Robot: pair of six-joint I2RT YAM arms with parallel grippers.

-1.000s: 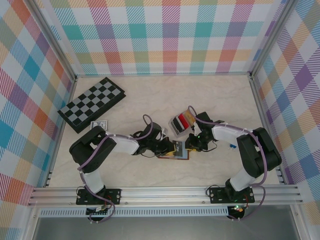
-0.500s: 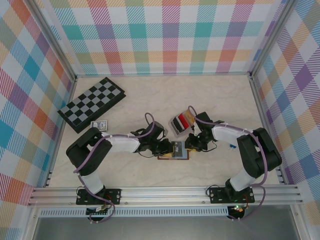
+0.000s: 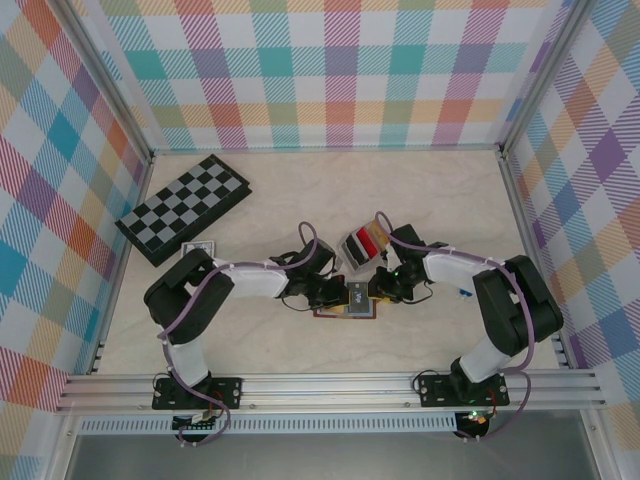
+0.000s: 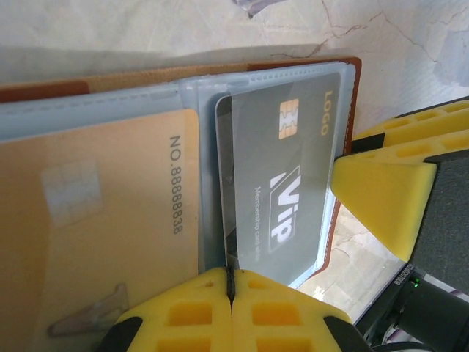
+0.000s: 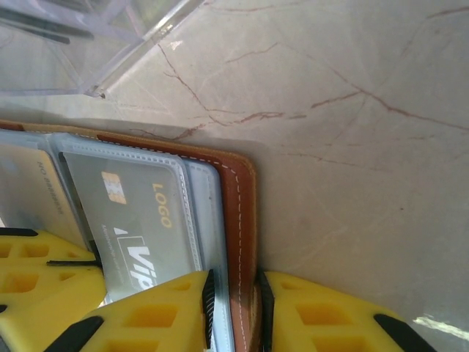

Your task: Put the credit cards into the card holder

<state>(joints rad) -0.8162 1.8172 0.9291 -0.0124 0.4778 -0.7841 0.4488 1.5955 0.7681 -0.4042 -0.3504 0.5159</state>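
Note:
The card holder [image 3: 335, 312] lies open on the table, brown leather [image 5: 238, 220] with clear sleeves. A grey VIP credit card [image 4: 282, 176] sits mostly inside the sleeve nearest the leather edge. A tan credit card [image 4: 95, 220] fills the sleeve beside it. My left gripper [image 4: 231, 282] is shut, its tips pressed against the grey card's near corner. My right gripper [image 5: 234, 293] is partly open over the holder's leather edge and outer sleeve, pinning it down. In the top view the two grippers [image 3: 333, 293] [image 3: 376, 290] meet over the holder.
A clear plastic tray [image 3: 349, 256] with several more cards stands just behind the holder, its corner close to my right wrist [image 5: 110, 44]. A chessboard [image 3: 183, 208] and a small blue-patterned pack [image 3: 198, 248] lie at the back left.
My left arm has turned a little at the holder, and the grey card now lies deeper in its sleeve. The left jaws parted briefly and closed again. The right arm has held still.

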